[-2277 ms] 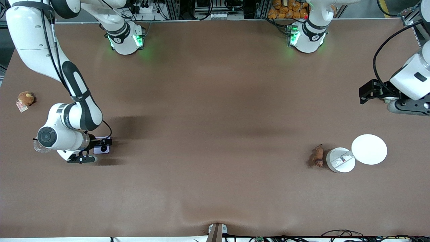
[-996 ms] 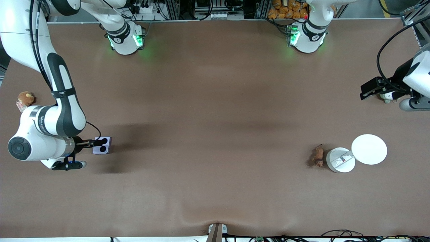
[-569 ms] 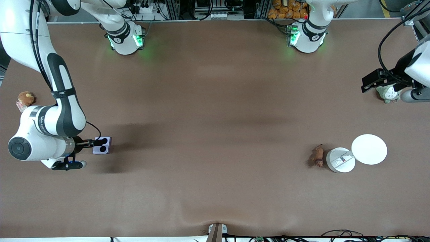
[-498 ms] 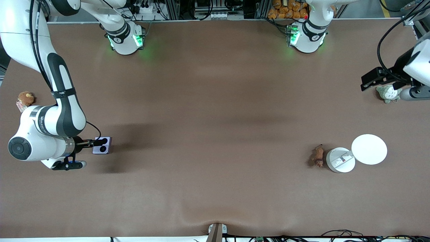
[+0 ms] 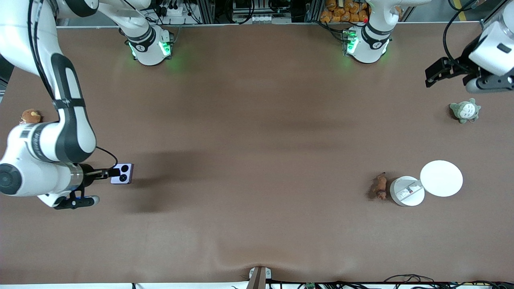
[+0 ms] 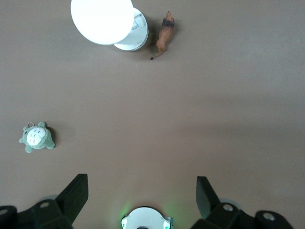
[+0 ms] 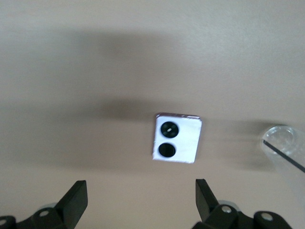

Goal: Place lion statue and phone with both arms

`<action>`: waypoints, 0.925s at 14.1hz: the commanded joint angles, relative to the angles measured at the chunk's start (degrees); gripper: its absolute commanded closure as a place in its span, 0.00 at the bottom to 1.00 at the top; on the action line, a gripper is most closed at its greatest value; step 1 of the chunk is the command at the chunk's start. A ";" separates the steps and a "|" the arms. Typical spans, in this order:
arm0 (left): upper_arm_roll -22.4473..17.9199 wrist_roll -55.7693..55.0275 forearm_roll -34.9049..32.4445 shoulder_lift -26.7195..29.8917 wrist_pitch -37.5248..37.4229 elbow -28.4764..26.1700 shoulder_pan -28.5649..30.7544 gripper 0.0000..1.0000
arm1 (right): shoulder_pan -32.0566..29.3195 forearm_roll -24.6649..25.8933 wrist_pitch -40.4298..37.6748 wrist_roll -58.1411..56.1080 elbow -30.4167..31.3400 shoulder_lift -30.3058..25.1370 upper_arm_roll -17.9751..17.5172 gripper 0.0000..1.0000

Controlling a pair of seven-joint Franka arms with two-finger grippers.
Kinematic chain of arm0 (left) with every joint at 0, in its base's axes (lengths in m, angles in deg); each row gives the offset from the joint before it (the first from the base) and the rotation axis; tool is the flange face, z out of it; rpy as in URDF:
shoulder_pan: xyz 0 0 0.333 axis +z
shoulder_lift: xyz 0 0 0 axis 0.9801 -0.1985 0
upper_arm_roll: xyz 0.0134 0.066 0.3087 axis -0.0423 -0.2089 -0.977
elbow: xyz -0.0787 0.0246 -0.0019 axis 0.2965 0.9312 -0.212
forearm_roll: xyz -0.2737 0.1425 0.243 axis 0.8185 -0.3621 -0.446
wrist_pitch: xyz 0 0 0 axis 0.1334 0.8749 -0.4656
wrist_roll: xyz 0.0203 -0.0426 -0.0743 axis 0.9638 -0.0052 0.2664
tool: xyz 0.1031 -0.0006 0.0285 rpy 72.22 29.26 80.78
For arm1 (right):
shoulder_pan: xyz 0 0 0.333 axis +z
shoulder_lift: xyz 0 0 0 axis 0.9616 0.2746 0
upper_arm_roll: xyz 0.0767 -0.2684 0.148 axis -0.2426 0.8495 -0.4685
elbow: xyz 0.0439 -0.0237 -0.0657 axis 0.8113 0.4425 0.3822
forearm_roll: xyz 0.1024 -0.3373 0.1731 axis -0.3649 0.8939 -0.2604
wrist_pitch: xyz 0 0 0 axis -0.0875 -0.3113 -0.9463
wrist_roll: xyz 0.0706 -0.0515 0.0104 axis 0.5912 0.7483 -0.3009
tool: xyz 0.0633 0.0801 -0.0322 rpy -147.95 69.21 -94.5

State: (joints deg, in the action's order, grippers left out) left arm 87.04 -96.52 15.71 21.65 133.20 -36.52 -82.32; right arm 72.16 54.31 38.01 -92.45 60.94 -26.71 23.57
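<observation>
The pale lilac phone (image 5: 121, 174) lies flat on the brown table toward the right arm's end, its two black circles up; it also shows in the right wrist view (image 7: 176, 138). My right gripper (image 5: 105, 173) (image 7: 140, 200) is open and empty, raised just beside the phone. The orange-brown lion statue (image 5: 379, 186) lies toward the left arm's end, beside a small white disc (image 5: 407, 191); it also shows in the left wrist view (image 6: 165, 36). My left gripper (image 5: 453, 72) is open and empty, high over the table near the left arm's end (image 6: 141, 195).
A larger white disc (image 5: 441, 178) overlaps the small one. A grey-green and white plush (image 5: 465, 110) sits near the left gripper, farther from the camera than the discs. A round brown plush (image 5: 30, 116) sits by the table's edge beside the right arm.
The left gripper has moved off the grey-green plush toward the robot bases, leaving it on the table. The right gripper has drawn back from the phone, which has stayed put.
</observation>
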 commanded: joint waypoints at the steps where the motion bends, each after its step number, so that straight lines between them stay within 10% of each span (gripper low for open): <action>1: -0.82 -1.03 0.09 2.79 1.95 -3.38 -1.68 0.00 | 0.49 -1.90 -4.14 -0.15 -6.64 -0.29 -0.31 0.00; 13: -0.21 -2.96 0.00 5.07 1.77 -5.93 -1.51 0.00 | 1.82 -1.90 -23.72 2.73 -12.82 -20.31 0.13 0.00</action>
State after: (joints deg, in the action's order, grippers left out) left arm 86.83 -98.58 15.71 24.40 134.26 -40.06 -83.53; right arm 74.41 53.32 16.56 -91.84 45.15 -41.75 23.80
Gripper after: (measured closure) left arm 0.000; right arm 0.000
